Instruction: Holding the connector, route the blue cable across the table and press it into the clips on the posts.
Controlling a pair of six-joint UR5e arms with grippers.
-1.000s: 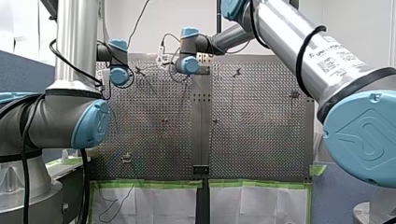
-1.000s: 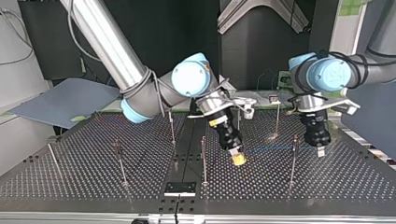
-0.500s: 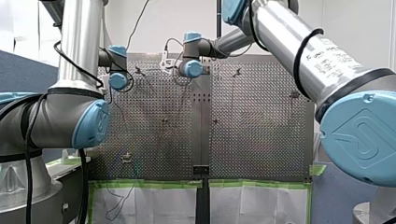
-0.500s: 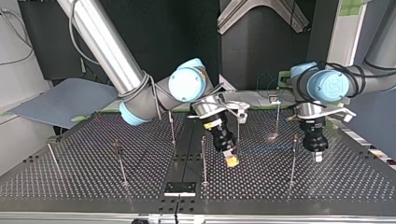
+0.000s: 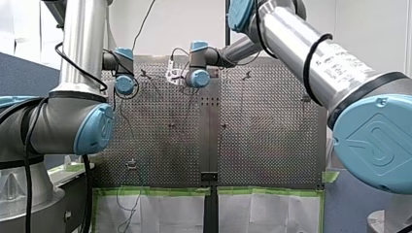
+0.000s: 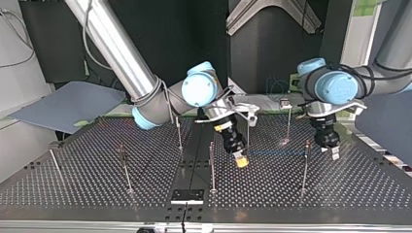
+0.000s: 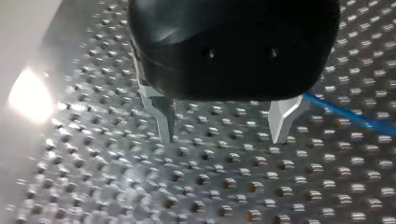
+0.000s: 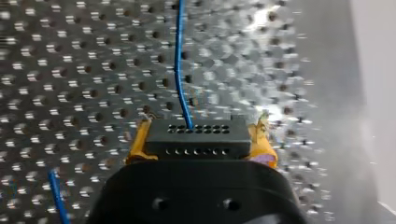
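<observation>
Thin posts (image 6: pixel 212 167) stand round the connector (image 8: pixel 196 138) on the perforated bench (image 6: pixel 73 184), one just beside it and one behind it. My right claw (image 6: pixel 241 162) is clamped on the connector, yellow pads (image 8: pixel 137 144) on the black block's two short ends, low over the bench. The blue cable (image 6: pixel 277 152) leaves the connector's holed face and runs straight and level away from it to the far post (image 6: pixel 305 150) next to my left claw (image 6: pixel 335 153); whether it's clipped there I can't tell. Left claw is spread wide, gripping nothing, and the cable passes just outside one finger (image 7: pixel 282 119).
</observation>
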